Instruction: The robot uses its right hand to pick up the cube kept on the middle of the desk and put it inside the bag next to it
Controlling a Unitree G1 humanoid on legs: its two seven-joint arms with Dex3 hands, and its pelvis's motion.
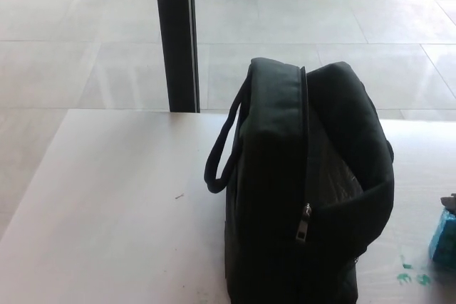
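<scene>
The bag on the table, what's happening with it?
The black bag stands unzipped on the white table, and nothing is touching it. A blue cube peeks in at the picture's right edge, beside the bag and not inside it. Something grey sits just above the cube; it's too small to tell what it is.
</scene>
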